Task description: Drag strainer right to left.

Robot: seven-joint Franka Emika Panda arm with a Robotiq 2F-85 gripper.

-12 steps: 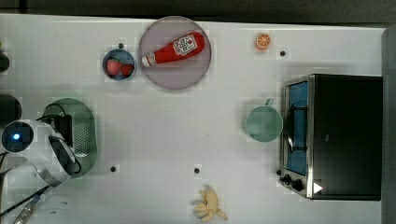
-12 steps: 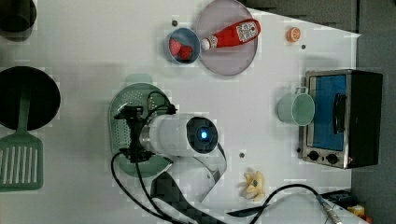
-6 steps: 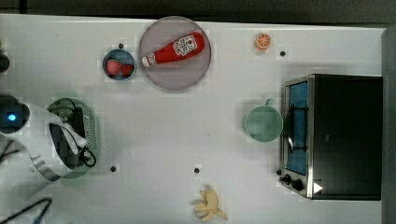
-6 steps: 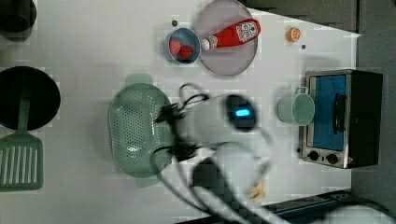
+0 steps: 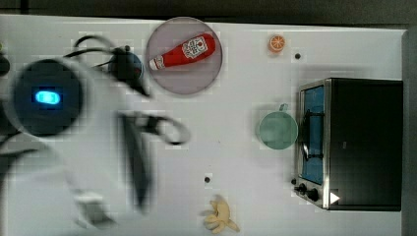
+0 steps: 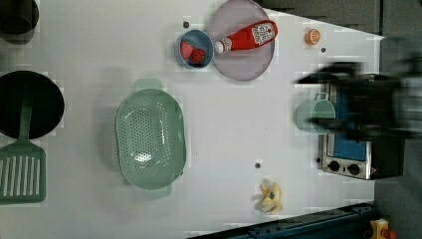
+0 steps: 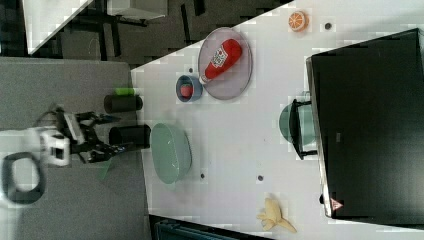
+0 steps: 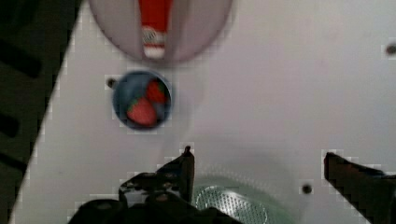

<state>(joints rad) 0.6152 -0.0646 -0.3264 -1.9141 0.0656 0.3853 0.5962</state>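
The strainer (image 6: 149, 139), a muted green oblong colander with a dotted surface, rests on the white table (image 6: 99, 59) toward the left view's left, with nothing touching it. In the right view the strainer (image 7: 171, 152) lies near the table's edge, and my gripper (image 7: 120, 132) hovers beyond that edge, apart from it. The wrist view has my gripper (image 8: 257, 163) open, its dark fingers (image 8: 186, 170) spread wide and holding nothing, with the strainer's rim (image 8: 233, 205) low between them. In the top view my blurred arm (image 5: 74, 137) covers the strainer's place.
A pinkish plate (image 6: 234, 67) carries a ketchup bottle (image 6: 246, 37); beside it sits a blue bowl of strawberries (image 6: 194, 49). A pale green cup (image 6: 311, 117) stands before the toaster oven (image 6: 348, 149). A banana (image 6: 271, 196), an orange slice (image 6: 312, 36), a black pan (image 6: 27, 104) and a green spatula (image 6: 20, 172) lie around.
The arm has left the strainer and swung away in a blur, toward the left view's right. The strainer stays where it lay.
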